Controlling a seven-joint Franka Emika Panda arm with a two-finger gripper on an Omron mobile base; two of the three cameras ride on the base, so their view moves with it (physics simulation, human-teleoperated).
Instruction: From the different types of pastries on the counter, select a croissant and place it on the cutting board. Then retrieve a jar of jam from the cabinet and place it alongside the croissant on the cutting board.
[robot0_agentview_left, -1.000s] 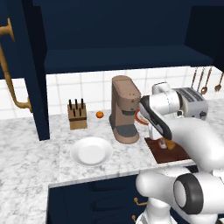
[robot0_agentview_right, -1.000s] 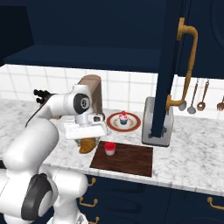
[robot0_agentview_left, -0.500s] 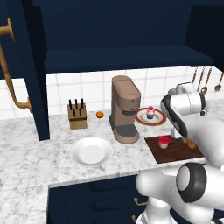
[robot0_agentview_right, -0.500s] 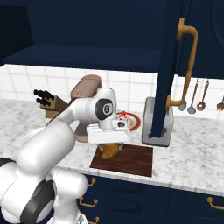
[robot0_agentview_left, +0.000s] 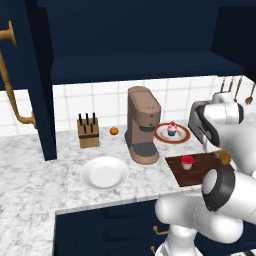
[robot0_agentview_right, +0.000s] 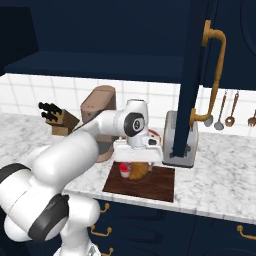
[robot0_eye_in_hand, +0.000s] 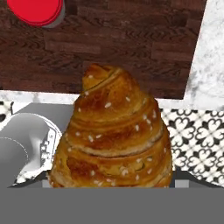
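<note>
Here, the gripper (robot0_agentview_right: 138, 167) holds the croissant (robot0_agentview_right: 138, 171) just over the cutting board (robot0_agentview_right: 155, 184), its fingers closed on the pastry's hidden end so that the golden, ridged body hangs below them. Seen along the hand, the croissant (robot0_eye_in_hand: 114, 138) rises straight ahead of the fingers, with the dark wood of the cutting board (robot0_eye_in_hand: 131, 48) beyond it and the jar of jam (robot0_eye_in_hand: 36, 11) lying farther out, to one side of the fingers. From the right base camera the jar of jam (robot0_agentview_right: 124, 170) stands on the board just beside the held croissant. The marbled counter (robot0_agentview_left: 45, 185) carries the board's near edge, a white plate (robot0_agentview_left: 104, 172), a brown coffee machine (robot0_agentview_left: 141, 124), a knife block (robot0_agentview_left: 87, 132), a small orange fruit (robot0_agentview_left: 114, 131) and the cupcake (robot0_agentview_left: 172, 129) on its rimmed dish. White wall tiles (robot0_agentview_left: 105, 103) run behind. A navy cabinet door (robot0_agentview_right: 194, 60) with a brass handle (robot0_agentview_right: 212, 75) hangs open above the toaster (robot0_agentview_right: 179, 145).
</note>
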